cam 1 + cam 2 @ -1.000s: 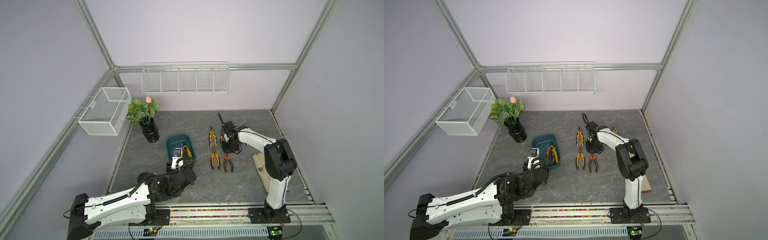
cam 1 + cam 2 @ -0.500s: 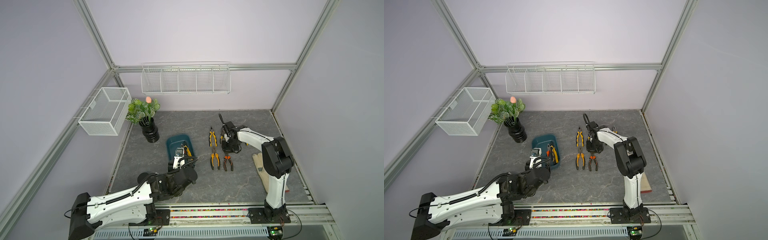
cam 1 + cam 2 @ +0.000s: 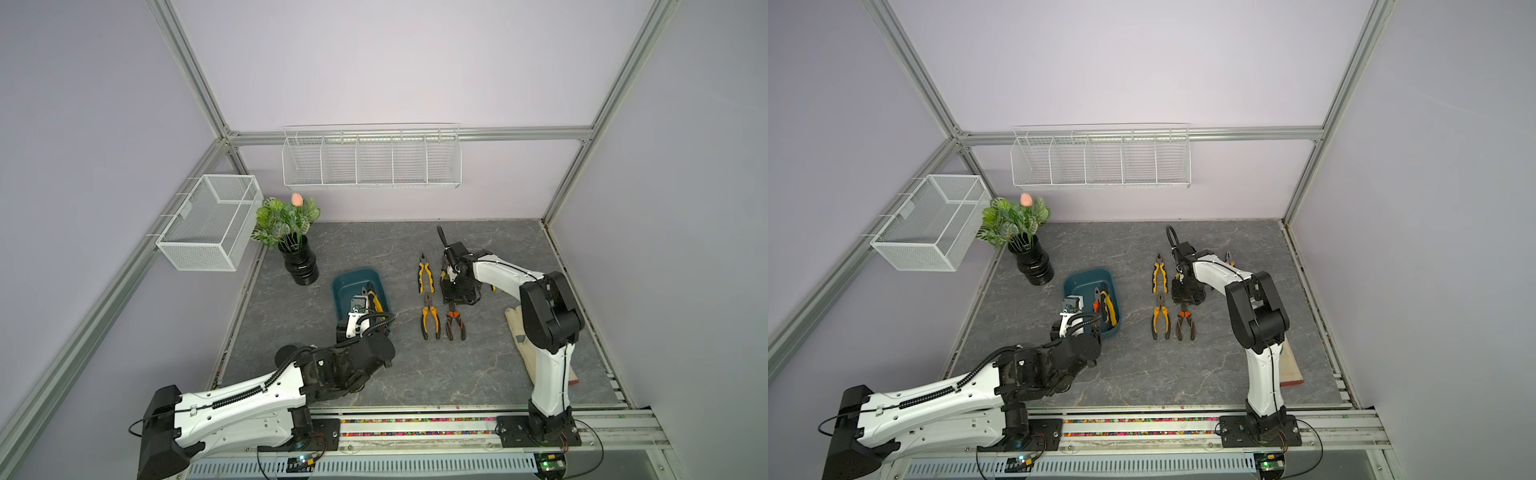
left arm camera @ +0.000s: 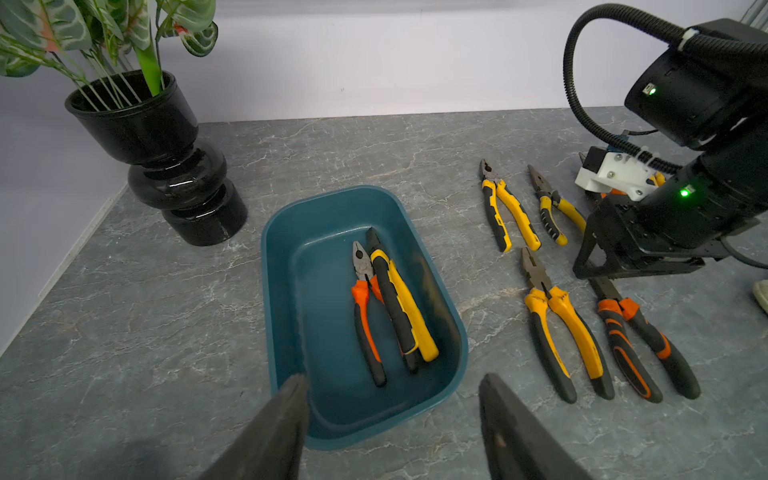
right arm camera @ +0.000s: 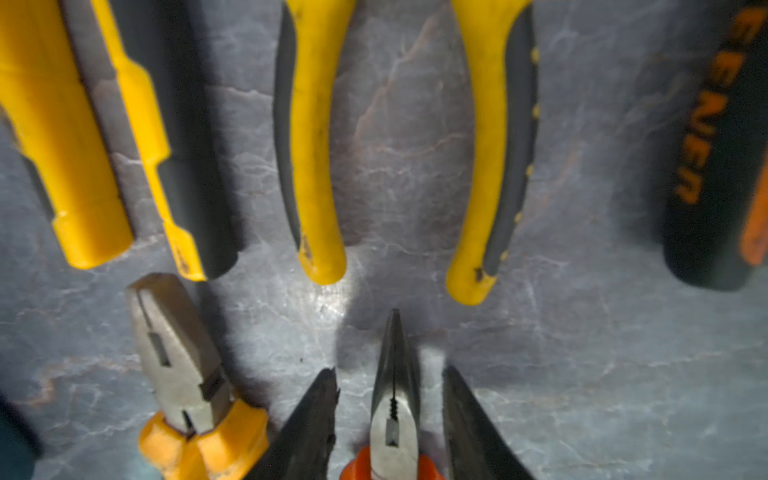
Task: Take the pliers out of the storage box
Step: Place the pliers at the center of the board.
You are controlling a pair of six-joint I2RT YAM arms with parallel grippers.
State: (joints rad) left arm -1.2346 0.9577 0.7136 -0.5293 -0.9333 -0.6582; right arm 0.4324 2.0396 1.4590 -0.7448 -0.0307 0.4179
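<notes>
The teal storage box (image 4: 440, 299) (image 3: 345, 282) holds two pliers side by side: an orange-black pair (image 4: 365, 316) and a yellow-black pair (image 4: 405, 307). My left gripper (image 4: 393, 378) hangs open over the box's near end, holding nothing. Several pliers lie in rows on the table right of the box, among them a yellow-black pair (image 3: 424, 276) and an orange-yellow pair (image 3: 430, 318). My right gripper (image 5: 390, 372) stands open, low over the table. Its fingers straddle the nose of orange-handled long-nosed pliers (image 5: 394, 415) (image 3: 456, 324), with a gap on each side.
A black vase with a plant (image 3: 301, 262) stands left of the box. White wire baskets hang on the left wall (image 3: 208, 226) and on the back wall (image 3: 372, 160). A pale glove (image 3: 515, 328) lies by the right arm's base.
My right gripper has opened and let go of the orange long-nosed pliers, which now lie on the table. The left arm has edged slightly towards the box.
</notes>
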